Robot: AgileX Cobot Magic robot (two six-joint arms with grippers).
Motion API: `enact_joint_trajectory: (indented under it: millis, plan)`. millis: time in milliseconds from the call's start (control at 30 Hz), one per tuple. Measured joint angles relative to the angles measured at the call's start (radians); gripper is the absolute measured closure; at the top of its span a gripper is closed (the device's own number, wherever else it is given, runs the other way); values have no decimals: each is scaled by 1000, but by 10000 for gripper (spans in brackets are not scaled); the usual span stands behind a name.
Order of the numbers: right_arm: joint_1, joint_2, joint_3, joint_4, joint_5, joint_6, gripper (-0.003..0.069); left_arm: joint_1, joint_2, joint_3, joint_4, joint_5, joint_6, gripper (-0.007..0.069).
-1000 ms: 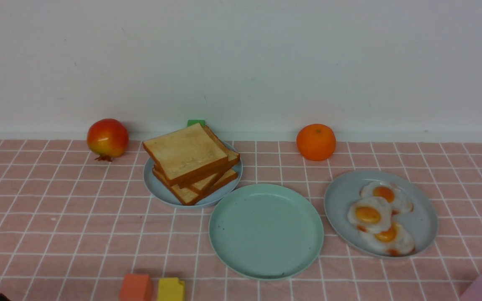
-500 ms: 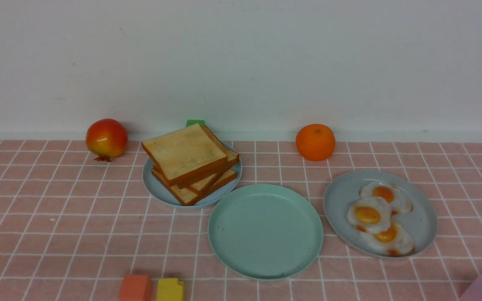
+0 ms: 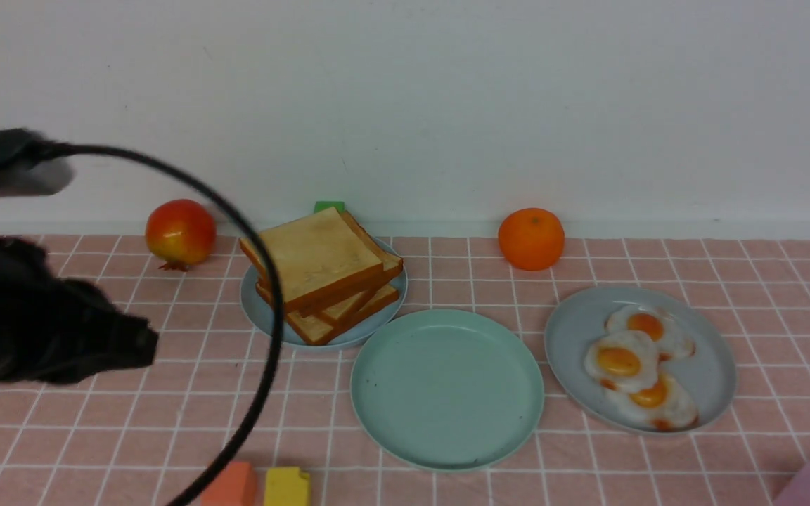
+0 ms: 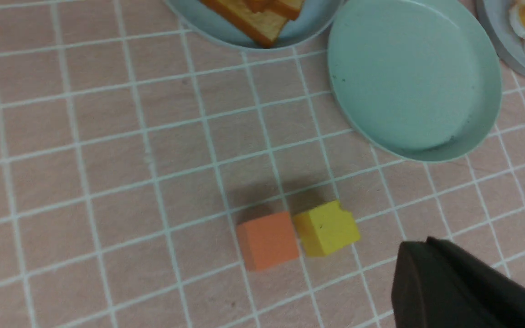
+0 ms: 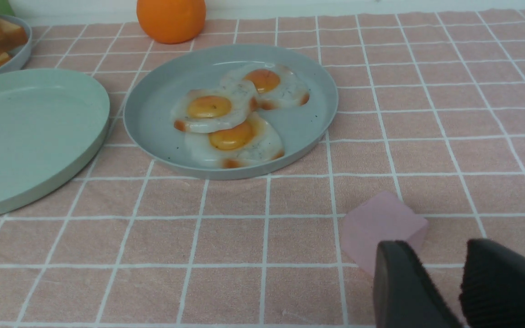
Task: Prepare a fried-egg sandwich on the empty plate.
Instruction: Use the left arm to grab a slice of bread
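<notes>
The left arm (image 3: 46, 330) has just swung in over the table's (image 3: 95, 422) left side, and the left gripper is shut. The right gripper (image 5: 454, 291) sits slightly parted and empty. The mint-green plate (image 3: 447, 390) lies bare at centre, between the toast pile (image 3: 320, 270) and the fried eggs (image 3: 630, 365). Assembly is likely starting.

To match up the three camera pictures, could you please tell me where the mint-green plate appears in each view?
Front view: the mint-green plate sits at centre, between the toast pile and the egg plate.
Left wrist view: the mint-green plate lies beyond the orange block and the yellow block.
Right wrist view: the mint-green plate is partly cut off by the frame edge.
Shared landmark: the egg plate, beside it in every view.
</notes>
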Motion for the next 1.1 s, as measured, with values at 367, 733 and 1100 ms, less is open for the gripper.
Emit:
enact_joint_trajectory:
  millis: [367, 733, 1100]
  plan:
    - [0, 0, 0, 0, 0, 0, 417, -277, 600, -483, 203, 101, 32, 612]
    - [0, 0, 0, 0, 0, 0, 417, -277, 946, -868, 456, 216, -50, 602]
    - [0, 0, 0, 0, 0, 0, 417, -260, 935, -886, 430, 144, -20, 502]
